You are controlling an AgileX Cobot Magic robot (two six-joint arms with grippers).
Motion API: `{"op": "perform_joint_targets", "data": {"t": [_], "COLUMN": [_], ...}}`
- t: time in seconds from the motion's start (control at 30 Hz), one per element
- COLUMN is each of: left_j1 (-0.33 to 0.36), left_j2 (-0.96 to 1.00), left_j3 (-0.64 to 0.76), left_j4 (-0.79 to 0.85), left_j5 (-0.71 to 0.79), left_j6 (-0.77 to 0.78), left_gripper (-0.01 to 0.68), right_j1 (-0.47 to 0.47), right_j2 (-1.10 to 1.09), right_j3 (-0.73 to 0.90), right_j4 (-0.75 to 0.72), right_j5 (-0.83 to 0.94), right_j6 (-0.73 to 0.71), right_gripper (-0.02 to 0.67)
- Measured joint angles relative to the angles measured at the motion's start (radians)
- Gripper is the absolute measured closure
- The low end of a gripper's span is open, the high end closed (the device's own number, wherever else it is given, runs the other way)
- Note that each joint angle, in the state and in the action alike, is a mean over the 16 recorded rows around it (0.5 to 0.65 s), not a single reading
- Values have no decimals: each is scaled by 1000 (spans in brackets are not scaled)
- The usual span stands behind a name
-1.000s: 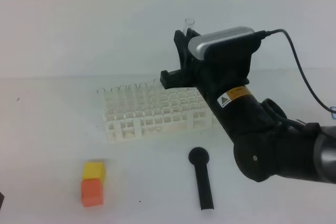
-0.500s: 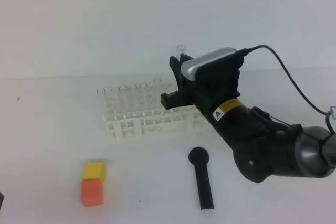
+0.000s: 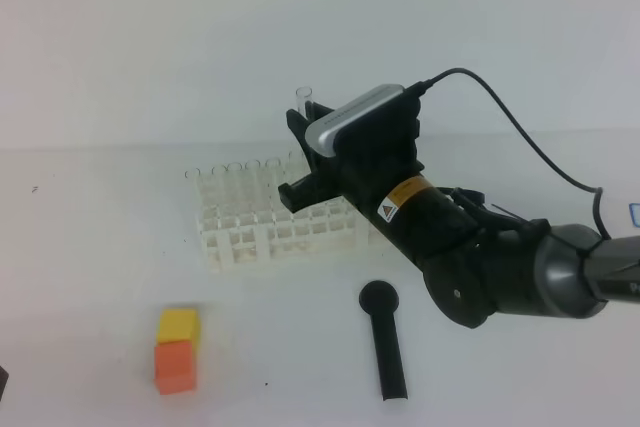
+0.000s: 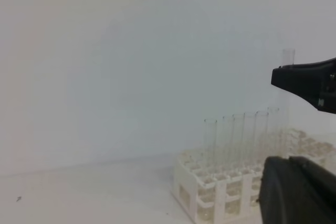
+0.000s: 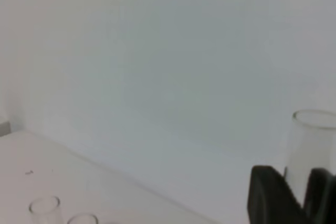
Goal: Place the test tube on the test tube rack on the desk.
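On the white desk (image 3: pixel 90 247) stands the white lattice test tube rack (image 3: pixel 275 232), also visible in the left wrist view (image 4: pixel 210 203). The clear test tube (image 3: pixel 304 97) is upright above the rack's back right part, and my right gripper (image 3: pixel 296 157) is shut on it. Its round rim sticks up over the black fingers (image 3: pixel 300 129). The right wrist view shows the test tube (image 5: pixel 311 142) between two black fingertips (image 5: pixel 270 195). From the left wrist camera the same tube (image 4: pixel 287 74) hangs over the rack. My left gripper is partly in view.
Several clear tubes (image 3: pixel 240 175) stand in the rack's back row, seen too in the left wrist view (image 4: pixel 239 135). A black round-headed club (image 3: pixel 385 342) lies in front of the rack. A yellow block (image 3: pixel 178 324) sits against an orange block (image 3: pixel 173 365) at front left.
The right gripper has carried the test tube to the left and somewhat lower, from beside the rack's right end to over its back rows.
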Motion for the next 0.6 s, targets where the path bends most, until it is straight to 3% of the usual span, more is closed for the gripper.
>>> {"op": "perform_joint_targets", "data": {"t": [0.6], "left_j1": [0], "left_j2": [0], "left_j3": [0], "left_j4": [0], "left_j5": [0], "left_j6": [0], "left_gripper": [673], "right_j1": [0], "right_j2": [55], "right_j3": [-15], "right_j4": [-25], "right_j5": [3], "right_j6": [-1], "right_gripper": [526]}}
